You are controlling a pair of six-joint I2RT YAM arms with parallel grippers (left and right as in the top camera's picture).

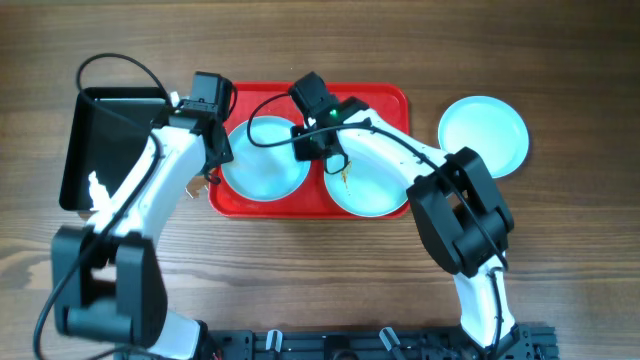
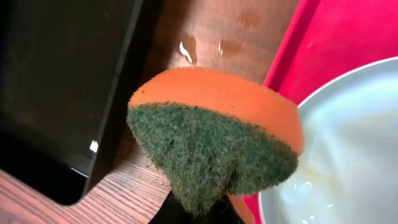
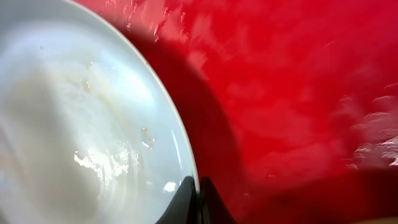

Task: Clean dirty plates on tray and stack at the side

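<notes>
Wooden table [image 1: 300, 262]; only wrist views show gripped sponge [image 2: 217, 140], pinched plate [image 3: 74, 124].

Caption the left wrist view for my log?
Left fingers pinch an orange-and-green sponge over the table between black tray and red tray, beside a plate.

So the big flat red plastic tray [image 1: 390, 100] sits mid-table with two round, shallow, pale-blue plates side by side, close together, the right one lying on it and the left one held just above it by the right gripper. The left plate [image 1: 262, 165] looks mostly clean with a few wet glints, while the right plate [image 1: 372, 190] has a small brown-green smear near its left edge. The third plate [image 1: 483, 135] lies flat on the wooden table [image 1: 560, 250] just right of the tray and looks spotless from above.
</notes>
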